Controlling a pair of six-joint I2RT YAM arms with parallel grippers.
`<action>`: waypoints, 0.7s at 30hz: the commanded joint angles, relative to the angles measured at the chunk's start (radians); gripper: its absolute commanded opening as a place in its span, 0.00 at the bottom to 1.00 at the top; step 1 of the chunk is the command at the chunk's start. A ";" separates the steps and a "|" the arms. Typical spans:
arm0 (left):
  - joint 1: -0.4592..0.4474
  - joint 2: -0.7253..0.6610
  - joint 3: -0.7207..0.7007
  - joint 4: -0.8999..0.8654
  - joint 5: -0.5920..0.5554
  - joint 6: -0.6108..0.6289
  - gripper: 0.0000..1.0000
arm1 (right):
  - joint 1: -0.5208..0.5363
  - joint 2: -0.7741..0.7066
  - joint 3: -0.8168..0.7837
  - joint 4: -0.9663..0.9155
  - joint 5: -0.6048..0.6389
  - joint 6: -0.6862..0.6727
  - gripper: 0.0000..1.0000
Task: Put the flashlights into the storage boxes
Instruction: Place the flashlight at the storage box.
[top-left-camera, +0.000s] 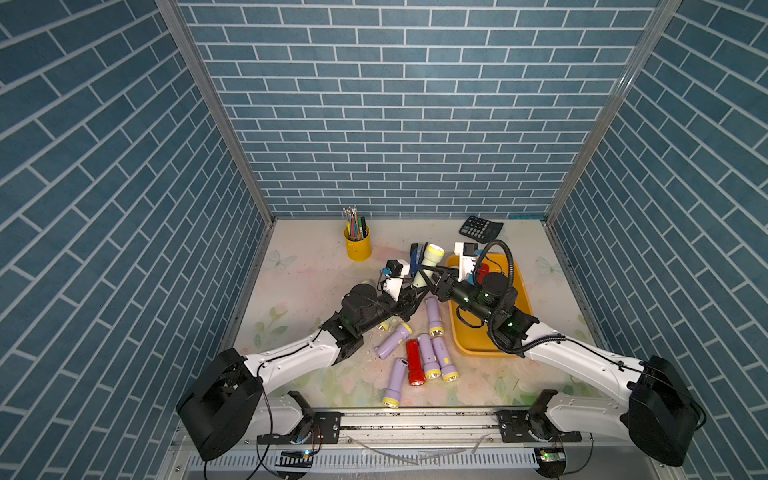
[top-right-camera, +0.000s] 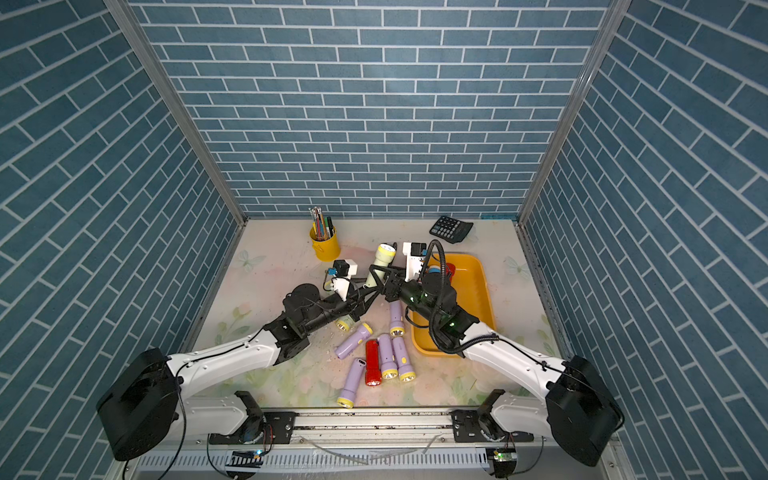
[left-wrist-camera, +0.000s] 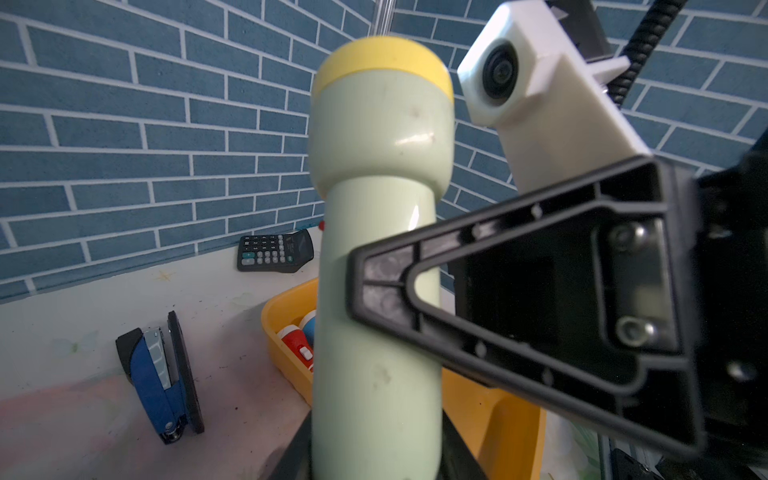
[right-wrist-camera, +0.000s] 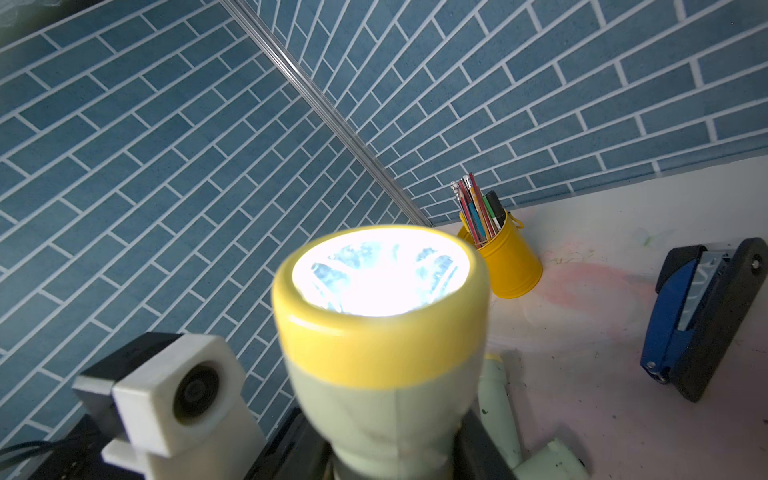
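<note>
Above the surface (top-left-camera: 316, 291), just beside the orange tray (top-left-camera: 478, 345), I have the pale green flashlight (top-left-camera: 428, 264) raised with its head clear of both tools. My left tool (left-wrist-camera: 374, 461) is clamped on its base, and my right tool (right-wrist-camera: 386, 457) looks closed round the body. I judge this a hand-over, since the tray lies on the right arm's side. Lilac flashlights (top-left-camera: 428, 361) and a red flashlight (top-left-camera: 413, 361) lie loose nearer me. My right arm covers most of the tray; inside I make out only a second red flashlight (left-wrist-camera: 297, 345) and a blue flashlight (left-wrist-camera: 309, 328).
</note>
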 joint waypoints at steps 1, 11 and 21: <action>-0.011 0.011 0.018 0.030 0.002 0.013 0.10 | 0.011 -0.011 -0.029 0.069 -0.026 0.019 0.28; -0.011 0.017 0.024 -0.077 -0.048 0.035 0.62 | -0.050 -0.118 -0.037 -0.236 -0.033 -0.113 0.23; -0.011 0.084 0.157 -0.362 -0.182 0.057 0.79 | -0.364 -0.186 0.067 -0.813 -0.152 -0.342 0.21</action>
